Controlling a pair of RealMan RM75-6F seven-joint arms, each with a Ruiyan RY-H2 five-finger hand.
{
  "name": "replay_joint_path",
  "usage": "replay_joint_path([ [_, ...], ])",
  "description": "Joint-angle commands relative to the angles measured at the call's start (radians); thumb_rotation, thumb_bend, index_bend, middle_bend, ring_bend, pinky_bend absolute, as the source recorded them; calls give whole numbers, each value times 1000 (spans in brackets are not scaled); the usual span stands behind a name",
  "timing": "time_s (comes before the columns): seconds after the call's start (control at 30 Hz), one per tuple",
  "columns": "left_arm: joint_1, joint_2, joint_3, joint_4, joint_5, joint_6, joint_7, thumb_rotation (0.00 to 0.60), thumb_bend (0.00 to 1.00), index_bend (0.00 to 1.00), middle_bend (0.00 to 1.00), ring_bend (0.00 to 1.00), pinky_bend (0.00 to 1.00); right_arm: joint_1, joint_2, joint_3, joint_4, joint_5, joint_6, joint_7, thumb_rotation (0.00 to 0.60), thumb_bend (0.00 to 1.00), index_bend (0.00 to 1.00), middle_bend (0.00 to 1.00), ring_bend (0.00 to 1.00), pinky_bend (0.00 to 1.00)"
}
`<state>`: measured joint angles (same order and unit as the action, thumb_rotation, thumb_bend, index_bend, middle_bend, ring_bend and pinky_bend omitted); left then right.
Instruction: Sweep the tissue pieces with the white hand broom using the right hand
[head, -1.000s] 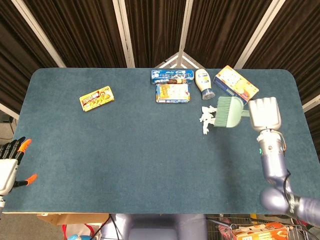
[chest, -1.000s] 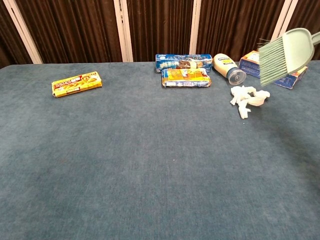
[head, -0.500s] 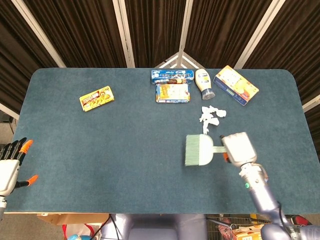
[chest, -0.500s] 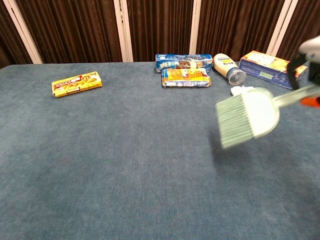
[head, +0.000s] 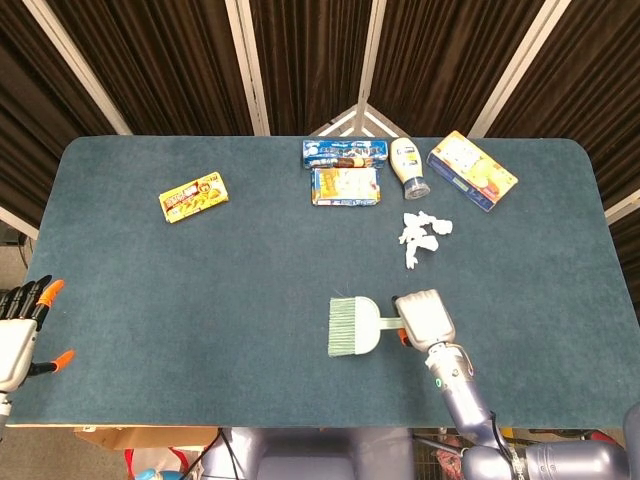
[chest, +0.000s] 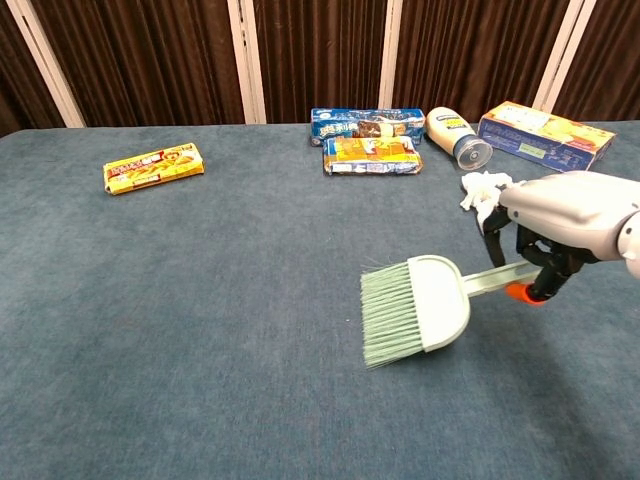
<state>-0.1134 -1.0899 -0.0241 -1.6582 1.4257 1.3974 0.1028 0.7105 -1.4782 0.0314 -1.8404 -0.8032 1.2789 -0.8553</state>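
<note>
My right hand (head: 424, 316) (chest: 560, 222) grips the handle of the white hand broom (head: 352, 324) (chest: 415, 308). The broom is near the table's front, its bristles pointing left. The tissue pieces (head: 420, 233) lie in a small white clump further back, apart from the broom; in the chest view the tissue pieces (chest: 478, 186) are partly hidden behind my right hand. My left hand (head: 20, 330) hangs off the table's left front corner, fingers spread, holding nothing.
Along the back stand a blue cookie pack (head: 344, 153), a yellow-blue snack pack (head: 345, 186), a lying white bottle (head: 408, 166) and an orange-blue box (head: 472, 170). A yellow snack packet (head: 194, 196) lies at the left of the blue table (head: 200, 290).
My right hand has carried the broom from beside the tissue pieces at the back right toward the front and left, and brought it down low. The tissue clump has not moved.
</note>
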Motion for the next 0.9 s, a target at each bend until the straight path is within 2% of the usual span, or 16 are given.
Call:
replay_joint_path([
  [0.03,0,1,1,1,1,-1,-1,600,0,0,0,0,0,-12,3,-13,19,50,24,-49,600,543,378,582,605,737],
  [0.1,0,1,2,1,2,-1,0,600,0,0,0,0,0,-17,15,-18,12,82,32,-71,600,489,225,447,470,631],
  [0.2,0,1,3,0,6,1,2,600,0,0,0,0,0,-27,45,-29,-9,118,36,-90,600,432,51,253,275,458],
  [0.3,0,-1,4,0,8,1,7,600,0,0,0,0,0,-38,72,-50,-21,118,35,-96,600,387,0,76,104,300],
  [0.37,1,-2,5,-1,8,2,12,600,0,0,0,0,0,-52,103,-78,-26,92,42,-95,600,368,0,16,42,234],
  [0.53,3,-3,4,-1,6,5,15,600,0,0,0,0,0,-103,164,-122,-26,-12,71,-19,600,358,0,0,4,171],
  [0.73,3,-6,3,2,8,8,17,600,0,0,0,0,0,-207,256,-188,-3,-203,137,178,600,357,0,0,0,138],
  [0.9,3,-6,1,2,11,12,19,600,0,0,0,0,0,-271,309,-215,31,-318,184,307,600,348,0,0,0,113],
])
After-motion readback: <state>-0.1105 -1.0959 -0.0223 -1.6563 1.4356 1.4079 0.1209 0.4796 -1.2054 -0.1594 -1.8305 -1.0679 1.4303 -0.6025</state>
